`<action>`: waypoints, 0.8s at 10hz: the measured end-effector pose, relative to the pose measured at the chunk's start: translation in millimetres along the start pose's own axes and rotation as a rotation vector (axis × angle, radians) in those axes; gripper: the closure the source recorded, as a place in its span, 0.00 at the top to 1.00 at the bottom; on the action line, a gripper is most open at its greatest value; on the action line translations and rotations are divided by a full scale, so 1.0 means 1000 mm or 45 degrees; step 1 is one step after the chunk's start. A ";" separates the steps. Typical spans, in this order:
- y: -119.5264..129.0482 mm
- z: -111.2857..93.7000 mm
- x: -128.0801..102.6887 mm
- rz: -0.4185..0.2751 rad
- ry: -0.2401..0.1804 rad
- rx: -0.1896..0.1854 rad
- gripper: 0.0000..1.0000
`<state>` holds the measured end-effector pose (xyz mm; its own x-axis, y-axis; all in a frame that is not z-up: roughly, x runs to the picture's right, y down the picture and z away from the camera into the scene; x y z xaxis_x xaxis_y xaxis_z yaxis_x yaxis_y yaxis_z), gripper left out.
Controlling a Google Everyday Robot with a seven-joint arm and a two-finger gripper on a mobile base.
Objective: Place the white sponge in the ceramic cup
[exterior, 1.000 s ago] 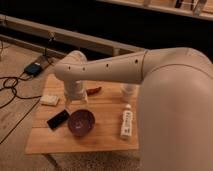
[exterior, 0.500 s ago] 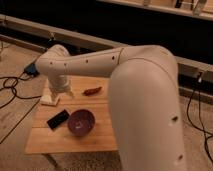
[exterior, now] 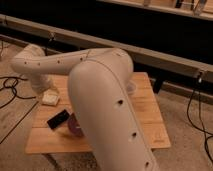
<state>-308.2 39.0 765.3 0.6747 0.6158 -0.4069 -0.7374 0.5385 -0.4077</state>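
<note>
The white sponge (exterior: 50,98) lies flat at the left edge of the wooden table (exterior: 145,107). My gripper (exterior: 43,88) hangs at the end of the white arm, well above and left of the sponge. A pale round rim, which looks like the ceramic cup (exterior: 131,89), peeks out from behind the arm's right side at mid-table; most of it is hidden. The arm's big white upper link covers the middle of the table.
A black phone (exterior: 58,119) lies in front of the sponge. The dark purple bowl (exterior: 75,128) is partly hidden by the arm beside the phone. Cables (exterior: 12,85) lie on the floor left and right of the table. A dark rail runs behind.
The arm has swung left toward the sponge and now fills more of the view. It covers the bottle, the reddish object and most of the cup and bowl.
</note>
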 end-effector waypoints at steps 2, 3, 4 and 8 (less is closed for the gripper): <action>0.007 0.009 -0.031 -0.219 -0.013 0.019 0.65; 0.009 0.015 -0.046 -0.337 -0.028 0.018 0.65; 0.010 0.020 -0.055 -0.416 -0.037 0.012 0.65; 0.005 0.046 -0.075 -0.603 -0.047 -0.033 0.65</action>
<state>-363.7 22.2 831.8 0.9345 0.3262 -0.1421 -0.3475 0.7509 -0.5615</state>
